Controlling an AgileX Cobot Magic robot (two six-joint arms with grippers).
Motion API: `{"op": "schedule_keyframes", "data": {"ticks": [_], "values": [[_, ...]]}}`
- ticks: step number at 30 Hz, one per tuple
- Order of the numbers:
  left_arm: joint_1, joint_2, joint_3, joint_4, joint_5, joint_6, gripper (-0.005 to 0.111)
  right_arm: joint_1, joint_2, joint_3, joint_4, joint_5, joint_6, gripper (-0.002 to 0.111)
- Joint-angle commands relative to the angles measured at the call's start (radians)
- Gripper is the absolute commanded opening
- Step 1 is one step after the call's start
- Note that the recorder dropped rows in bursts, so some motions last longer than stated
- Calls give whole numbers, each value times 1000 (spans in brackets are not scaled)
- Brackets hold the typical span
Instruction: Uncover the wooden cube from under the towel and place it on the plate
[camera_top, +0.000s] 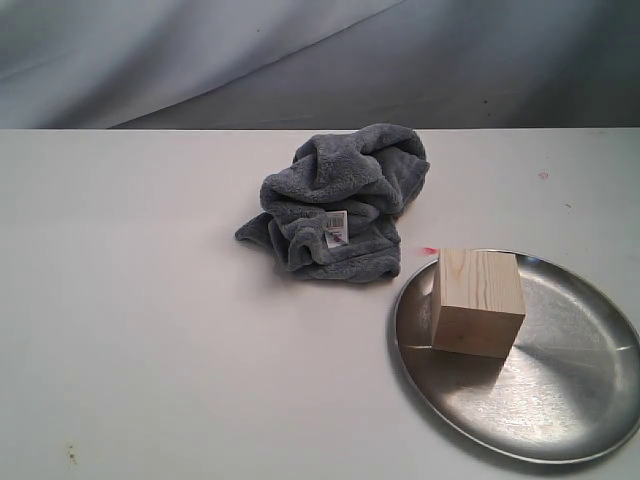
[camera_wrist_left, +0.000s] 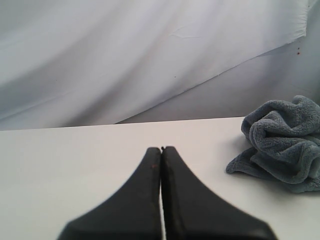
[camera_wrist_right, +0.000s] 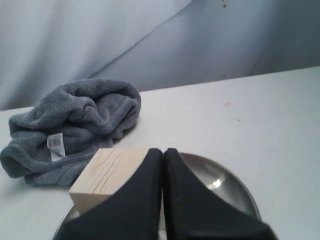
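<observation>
The wooden cube (camera_top: 478, 301) stands on the left part of the silver plate (camera_top: 570, 400), uncovered. The dark grey towel (camera_top: 340, 205) lies crumpled on the table behind and left of the plate, its white tag showing. No arm shows in the exterior view. In the right wrist view my right gripper (camera_wrist_right: 163, 151) is shut and empty, pulled back from the cube (camera_wrist_right: 102, 175) and plate (camera_wrist_right: 227, 182), with the towel (camera_wrist_right: 75, 125) beyond. My left gripper (camera_wrist_left: 161, 149) is shut with nothing in it, above bare table, the towel (camera_wrist_left: 282, 142) off to its side.
A white table (camera_top: 150, 330) carries everything. A grey cloth backdrop (camera_top: 300, 60) hangs behind the table's far edge. A small pink mark (camera_top: 430, 249) lies on the table between towel and plate.
</observation>
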Motion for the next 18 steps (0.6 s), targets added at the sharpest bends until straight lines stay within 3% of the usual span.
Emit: {"op": "schedule_keyframes", "data": {"ticks": [1,9,14,18], "values": [[-5,-4,4,-2,-3,-3,0,-26,-105,3,-38,11,-16,0],[-5,-4,4,-2,-3,-3,0,-26,-119,3,-160,28,89,0],[-5,-4,4,-2,-3,-3,0,-26,-119,3,-150,33,87,0],[-5,-4,4,-2,-3,-3,0,-26,-119,3,-42,40,-31,0]]}}
